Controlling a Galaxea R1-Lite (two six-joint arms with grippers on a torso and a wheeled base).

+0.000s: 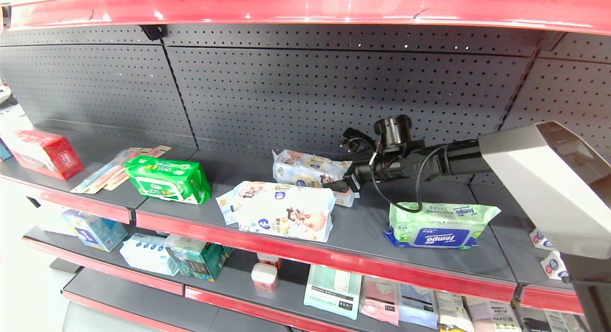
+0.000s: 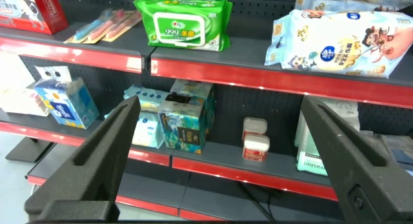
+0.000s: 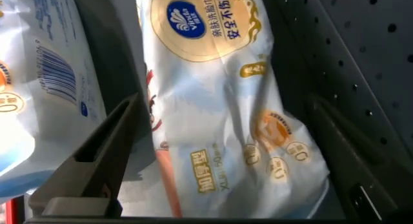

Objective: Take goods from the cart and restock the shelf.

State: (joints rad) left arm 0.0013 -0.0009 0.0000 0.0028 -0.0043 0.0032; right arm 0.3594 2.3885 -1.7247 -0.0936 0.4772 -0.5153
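Observation:
My right gripper (image 1: 340,185) reaches over the middle shelf (image 1: 410,274) from the right. It is open, its fingers on either side of the near end of a white cartoon-printed pack (image 1: 305,172) lying at the back by the pegboard. In the right wrist view this pack (image 3: 219,88) lies between the spread fingers (image 3: 97,166). A second, similar white pack (image 1: 286,210) lies in front of it near the shelf's red edge. My left gripper (image 2: 219,101) is open and holds nothing, out in front of the lower shelves.
On the same shelf are a green wipes pack (image 1: 167,179), toothbrush cards (image 1: 114,169), a red box (image 1: 45,153) and a light green tissue pack (image 1: 439,224). Boxes and packs fill the lower shelf (image 2: 193,153). Bare shelf lies between the white packs and the light green pack.

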